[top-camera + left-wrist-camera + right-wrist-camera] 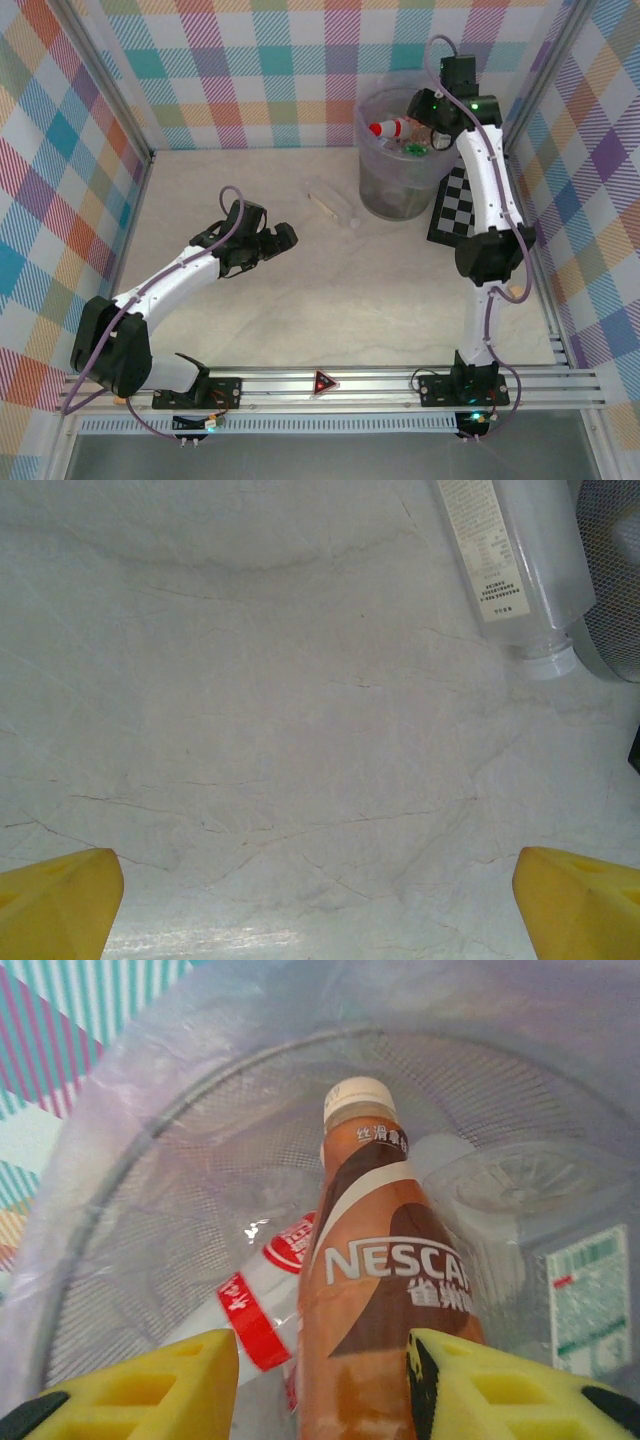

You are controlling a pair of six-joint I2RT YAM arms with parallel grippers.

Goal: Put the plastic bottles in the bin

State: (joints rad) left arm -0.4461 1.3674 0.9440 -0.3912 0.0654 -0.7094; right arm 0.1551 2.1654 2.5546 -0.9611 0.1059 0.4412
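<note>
My right gripper (425, 125) hangs over the mouth of the bin (398, 198). It is part open above a brown Nescafé bottle (385, 1260) that points cap-first down into the bin (140, 1170). The right finger (470, 1380) is above the label, and a narrow gap shows beside the left one. A red-labelled, red-capped bottle (388, 128) lies inside the bin, with a clear bottle (520, 1200) beside it. One clear bottle (335, 205) lies on the table left of the bin. My left gripper (275, 240) hovers open, short of that clear bottle (520, 560).
A black-and-white chequered board (455, 205) lies flat on the table to the right of the bin. Plaid walls close the table in at the back and sides. Something green (413, 150) sits among the bin's contents.
</note>
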